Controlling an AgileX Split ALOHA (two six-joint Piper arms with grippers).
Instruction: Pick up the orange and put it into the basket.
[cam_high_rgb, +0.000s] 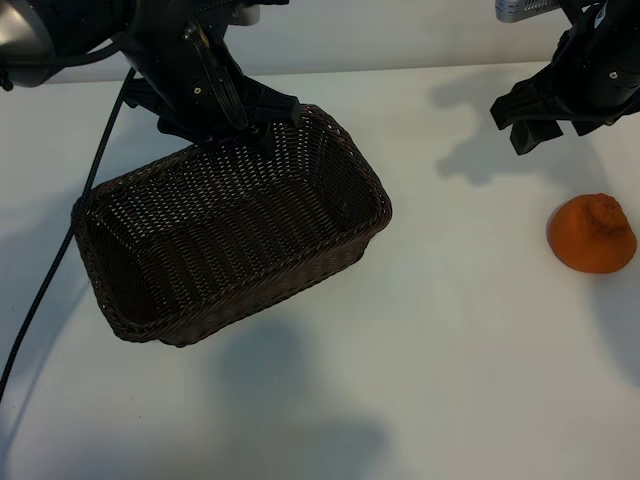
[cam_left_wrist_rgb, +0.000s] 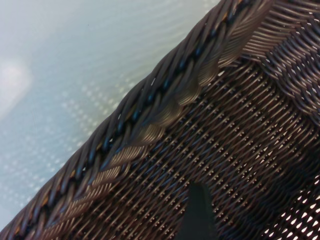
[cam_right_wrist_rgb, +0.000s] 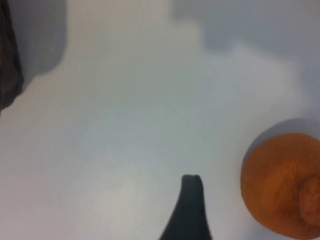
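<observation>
White worktop (cam_high_rgb: 420, 360) carries the basket (cam_high_rgb: 200, 290) at the exterior view's left and the orange (cam_high_rgb: 592, 235) far right, well apart. Left tool (cam_high_rgb: 262, 128) at basket's back rim, released; right tool (cam_high_rgb: 535, 125) hangs above & behind orange, released, nothing held.

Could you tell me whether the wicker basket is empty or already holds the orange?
Empty: the wicker basket shows only bare weave, and the orange sits on the table.
</observation>
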